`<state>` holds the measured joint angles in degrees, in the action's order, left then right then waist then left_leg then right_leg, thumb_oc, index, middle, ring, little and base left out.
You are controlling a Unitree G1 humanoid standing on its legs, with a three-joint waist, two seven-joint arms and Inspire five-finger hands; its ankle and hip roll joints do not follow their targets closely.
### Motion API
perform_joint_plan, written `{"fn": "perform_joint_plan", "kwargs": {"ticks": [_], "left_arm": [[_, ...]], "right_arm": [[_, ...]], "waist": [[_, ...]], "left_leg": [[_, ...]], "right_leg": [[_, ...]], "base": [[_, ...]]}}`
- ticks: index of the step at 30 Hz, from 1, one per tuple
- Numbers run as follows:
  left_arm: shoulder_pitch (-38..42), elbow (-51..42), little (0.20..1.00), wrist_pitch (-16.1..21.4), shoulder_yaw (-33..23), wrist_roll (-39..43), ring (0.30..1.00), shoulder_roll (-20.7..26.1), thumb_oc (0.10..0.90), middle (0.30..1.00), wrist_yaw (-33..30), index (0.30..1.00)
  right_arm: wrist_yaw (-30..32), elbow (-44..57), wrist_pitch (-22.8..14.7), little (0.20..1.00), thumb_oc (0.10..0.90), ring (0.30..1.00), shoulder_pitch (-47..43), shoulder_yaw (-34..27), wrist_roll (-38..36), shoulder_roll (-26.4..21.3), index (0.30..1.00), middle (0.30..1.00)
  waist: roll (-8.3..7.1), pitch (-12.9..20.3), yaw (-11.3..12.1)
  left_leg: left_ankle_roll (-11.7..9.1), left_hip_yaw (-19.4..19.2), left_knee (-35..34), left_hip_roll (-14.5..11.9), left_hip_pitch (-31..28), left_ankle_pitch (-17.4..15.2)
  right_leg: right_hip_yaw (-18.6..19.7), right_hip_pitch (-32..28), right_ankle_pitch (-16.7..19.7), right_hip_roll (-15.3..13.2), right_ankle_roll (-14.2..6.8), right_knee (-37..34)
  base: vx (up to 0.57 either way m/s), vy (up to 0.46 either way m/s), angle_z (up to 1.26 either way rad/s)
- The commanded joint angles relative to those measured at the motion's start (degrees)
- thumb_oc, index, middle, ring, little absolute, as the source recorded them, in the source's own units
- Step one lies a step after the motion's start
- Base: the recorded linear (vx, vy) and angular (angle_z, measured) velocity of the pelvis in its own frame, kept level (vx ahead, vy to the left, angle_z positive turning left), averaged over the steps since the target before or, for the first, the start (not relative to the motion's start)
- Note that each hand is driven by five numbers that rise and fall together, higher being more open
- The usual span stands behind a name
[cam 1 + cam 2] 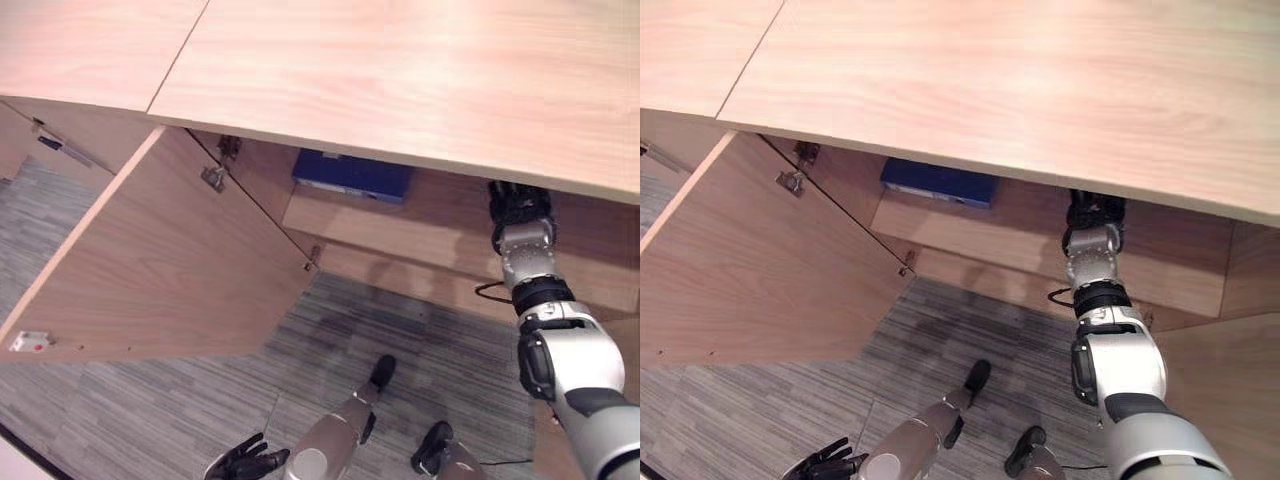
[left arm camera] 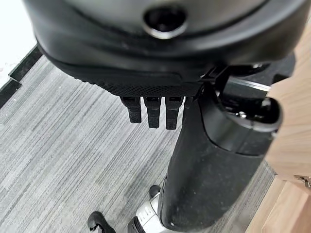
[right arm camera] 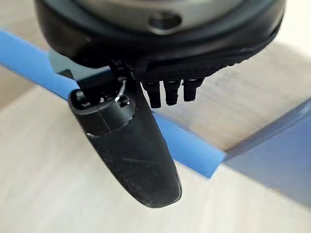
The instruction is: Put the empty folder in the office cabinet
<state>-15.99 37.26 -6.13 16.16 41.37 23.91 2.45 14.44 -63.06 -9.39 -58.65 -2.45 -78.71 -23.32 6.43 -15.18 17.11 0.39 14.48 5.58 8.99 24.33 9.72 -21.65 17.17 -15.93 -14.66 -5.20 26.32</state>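
Under the wooden top (image 1: 400, 70), the cabinet (image 1: 420, 235) stands with its door (image 1: 170, 270) swung wide over grey carpet (image 1: 200, 420). The blue folder (image 1: 352, 176) lies flat on the shelf inside. The right hand (image 3: 141, 150) reaches in just beside it, fingers relaxed, gripping nothing. The left hand (image 1: 245, 462) hangs low, fingers loosely spread.

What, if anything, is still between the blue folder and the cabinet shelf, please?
Nothing visible. The folder already lies on the shelf inside the cabinet, and the door stands wide open. The right hand reaches in beside the folder with straight fingers and holds nothing. The left hand hangs low, open.
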Motion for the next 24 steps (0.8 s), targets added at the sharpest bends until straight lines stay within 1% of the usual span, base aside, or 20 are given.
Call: {"fn": "perform_joint_plan", "kwargs": {"ticks": [1,2,3,4,9,13,17,18,19,21,22,24], "left_arm": [[-2.9,2.5,0.9,0.0,0.9,-0.7,0.9,3.9,0.8,0.9,0.7,0.9],[-2.9,2.5,0.9,0.1,0.9,-1.0,0.9,3.9,0.8,0.9,1.2,0.9],[-2.9,2.9,0.9,-0.1,0.7,-1.1,0.9,3.5,0.8,0.9,1.7,0.9],[-2.9,2.9,0.9,-0.1,0.7,-1.3,0.9,3.3,0.8,0.9,1.9,0.9],[-3.0,2.8,0.9,-0.1,0.7,-2.3,0.9,3.4,0.8,0.9,2.8,0.9],[-2.9,3.6,0.9,-0.1,0.0,-3.2,0.9,3.5,0.8,0.9,3.2,0.9],[-2.4,6.0,0.9,0.2,-1.2,-4.6,0.9,2.7,0.8,0.9,3.4,0.9],[-2.4,6.0,0.9,0.2,-1.2,-4.7,0.9,2.6,0.8,0.9,3.5,0.9],[-2.5,6.4,0.9,0.4,-1.7,-5.0,0.9,2.5,0.8,0.9,3.5,0.9],[-2.5,6.9,0.9,0.7,-2.2,-5.7,0.9,2.4,0.8,0.9,3.5,0.9],[-2.4,7.0,0.9,0.7,-2.2,-5.7,0.9,2.3,0.8,0.9,3.6,0.9],[-2.4,7.5,0.9,0.9,-2.8,-6.6,0.9,2.3,0.8,0.9,3.8,0.9]], "right_arm": [[-5.1,0.7,3.7,0.9,0.8,0.9,-3.7,5.1,6.9,-6.0,0.9,0.9],[-6.5,-0.4,6.4,0.9,0.8,0.9,-2.5,7.1,10.2,-5.9,0.9,0.9],[-8.0,-1.8,8.3,0.9,0.8,0.9,-0.8,8.0,12.1,-5.6,0.9,0.9],[-8.6,-2.6,8.9,0.9,0.8,0.9,0.2,7.9,12.6,-5.4,0.9,0.9],[-10.0,-6.2,10.5,0.9,0.8,0.9,2.3,6.5,14.5,-6.2,0.9,0.9],[-10.7,-7.3,11.4,0.9,0.8,0.9,2.4,6.9,16.9,-7.0,0.9,0.9],[-11.7,-9.9,13.2,0.9,0.8,0.9,2.5,8.6,21.8,-8.1,0.9,0.9],[-11.8,-10.0,13.2,0.9,0.8,0.9,2.4,8.6,21.8,-8.1,0.9,0.9],[-12.6,-11.1,14.4,0.9,0.8,0.9,2.4,10.0,25.6,-8.7,0.9,0.9],[-13.4,-12.2,15.3,0.9,0.8,0.9,2.3,10.9,28.4,-9.1,0.9,0.9],[-13.5,-12.3,15.3,0.9,0.8,0.9,2.2,10.9,28.5,-9.2,0.9,0.9],[-14.5,-13.3,16.1,0.9,0.8,0.9,2.2,12.3,32.3,-9.9,0.9,0.9]], "waist": [[-0.98,3.2,0.3],[-1.23,3.3,0.2],[-1.38,3.4,0.0],[-1.29,3.5,-0.2],[-0.8,3.7,-0.6],[-0.69,3.6,-0.9],[-0.7,3.1,-1.4],[-0.69,3.1,-1.4],[-0.76,3.0,-1.7],[-0.76,2.8,-1.9],[-0.75,2.7,-1.9],[-0.8,2.8,-2.1]], "left_leg": [[-0.9,0.4,1.6,-1.3,-0.4,-11.2],[-0.8,0.4,0.9,-1.6,-1.2,-11.0],[-0.7,0.6,0.2,-1.8,-2.1,-10.8],[-0.7,0.6,-0.2,-1.9,-2.6,-10.7],[-0.7,0.5,-1.3,-2.2,-3.7,-10.6],[-0.5,0.0,-1.9,-2.3,-4.2,-10.4],[-0.3,-1.1,-2.9,-2.6,-5.0,-10.1],[-0.3,-1.2,-2.9,-2.6,-5.0,-10.0],[-0.2,-1.6,-3.1,-2.6,-5.0,-10.0],[-0.2,-2.0,-3.2,-2.6,-5.2,-9.9],[-0.2,-2.0,-3.2,-2.7,-5.2,-9.9],[0.0,-2.5,-3.5,-2.6,-5.4,-9.8]], "right_leg": [[3.9,-0.9,6.7,0.1,-0.2,-9.3],[3.9,-1.8,7.0,0.4,-0.2,-10.3],[3.7,-2.6,7.3,0.7,-0.3,-11.1],[3.5,-3.1,7.5,0.9,-0.4,-11.7],[3.2,-4.4,8.3,1.6,-0.6,-13.8],[3.7,-4.4,8.8,1.8,-0.7,-14.5],[4.6,-4.4,9.6,2.1,-0.7,-15.6],[4.6,-4.4,9.6,2.1,-0.7,-15.6],[4.8,-4.3,10.0,2.2,-0.7,-15.9],[5.1,-4.3,10.3,2.2,-0.8,-16.1],[5.1,-4.3,10.3,2.2,-0.8,-16.1],[5.5,-4.3,10.7,2.2,-0.8,-16.6]], "base": [[0.02,0.005,-0.06],[0.01,-0.005,-0.06],[0.02,-0.006,-0.09],[0.02,-0.005,-0.1],[0.0,0.004,-0.07],[-0.01,0.025,-0.04],[-0.02,0.033,-0.12],[-0.02,0.032,-0.09],[-0.02,0.03,-0.09],[-0.02,0.026,-0.11],[-0.01,0.015,-0.13],[-0.01,0.025,-0.13]]}}
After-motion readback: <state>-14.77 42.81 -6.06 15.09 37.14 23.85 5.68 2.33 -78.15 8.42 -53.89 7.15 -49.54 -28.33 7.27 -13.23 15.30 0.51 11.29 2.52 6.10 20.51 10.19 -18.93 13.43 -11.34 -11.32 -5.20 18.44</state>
